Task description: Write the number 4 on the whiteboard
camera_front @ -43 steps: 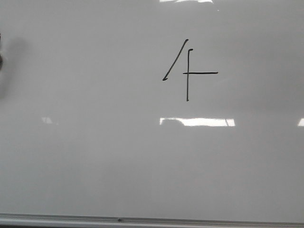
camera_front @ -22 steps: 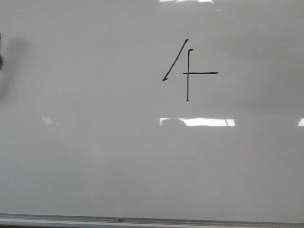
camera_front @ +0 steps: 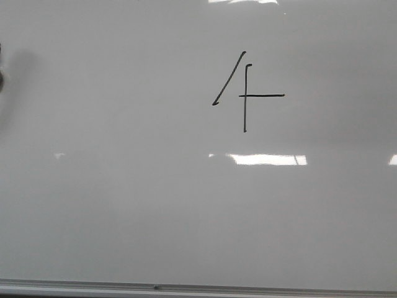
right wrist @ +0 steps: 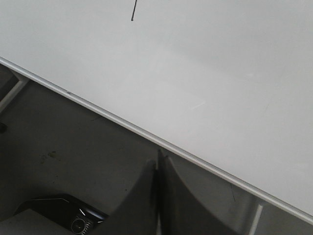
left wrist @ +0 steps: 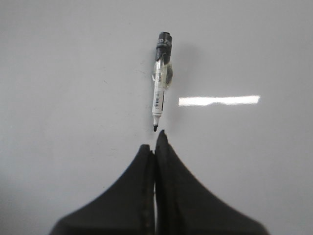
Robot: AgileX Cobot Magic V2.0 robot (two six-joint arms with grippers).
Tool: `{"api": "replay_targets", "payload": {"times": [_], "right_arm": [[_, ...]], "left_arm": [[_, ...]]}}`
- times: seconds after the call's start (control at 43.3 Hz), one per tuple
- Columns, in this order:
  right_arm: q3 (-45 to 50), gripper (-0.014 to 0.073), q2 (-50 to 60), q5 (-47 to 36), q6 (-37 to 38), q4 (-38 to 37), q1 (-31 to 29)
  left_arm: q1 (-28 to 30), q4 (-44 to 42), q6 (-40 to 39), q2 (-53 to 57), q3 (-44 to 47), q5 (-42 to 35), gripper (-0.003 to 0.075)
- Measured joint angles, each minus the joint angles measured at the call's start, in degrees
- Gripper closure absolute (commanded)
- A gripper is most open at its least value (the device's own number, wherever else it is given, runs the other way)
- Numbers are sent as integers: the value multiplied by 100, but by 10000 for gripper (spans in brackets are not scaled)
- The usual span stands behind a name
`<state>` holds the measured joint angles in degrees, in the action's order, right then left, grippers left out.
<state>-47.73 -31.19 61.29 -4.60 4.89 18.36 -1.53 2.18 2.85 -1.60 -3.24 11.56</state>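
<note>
- The whiteboard (camera_front: 124, 205) fills my front view, glossy and pale grey, with a thin metal edge strip (camera_front: 198, 287) along its lower side.
- The number 4 (camera_front: 245, 93) is drawn in thin black strokes on the upper right part of the board: a slanted line, an upright line and a short crossbar running to the right. The slanted stroke does not appear to meet the upright one.
- In my left wrist view, a marker (left wrist: 160, 81) sits on a round holder against the upright board, uncapped, its dark tip pointing toward my left gripper (left wrist: 155, 147) and sitting just beyond the fingertips without touching them.
- My left fingers (left wrist: 142, 186) are pressed together with nothing between them.
- My right gripper (right wrist: 157, 164) is also pressed together and empty. It hangs over the board's edge strip, with darker floor and a dark object I cannot identify beneath.
- One stroke end of the figure (right wrist: 133, 14) shows at the rim of the right wrist view.
- I judge the writing done and the marker put on its holder, so the step in hand is drawing clear.
- To do it well, I should lift my left arm straight away from the board, keeping the fingertips off the marker tip so it does not come loose or smear ink.
- I should keep both arms off the wet strokes.
</note>
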Motion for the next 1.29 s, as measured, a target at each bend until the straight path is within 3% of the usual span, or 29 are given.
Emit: {"api": "replay_targets", "payload": {"times": [0.231, 1.133, 1.294], "right_arm": [[0, 662, 2, 0, 0, 0, 0], [9, 662, 12, 0, 0, 0, 0], [372, 662, 449, -331, -14, -14, -194]], "left_arm": [[28, 0, 0, 196, 365, -920, 741], [28, 0, 11, 196, 365, -933, 741], [28, 0, 21, 196, 365, -933, 741]]}}
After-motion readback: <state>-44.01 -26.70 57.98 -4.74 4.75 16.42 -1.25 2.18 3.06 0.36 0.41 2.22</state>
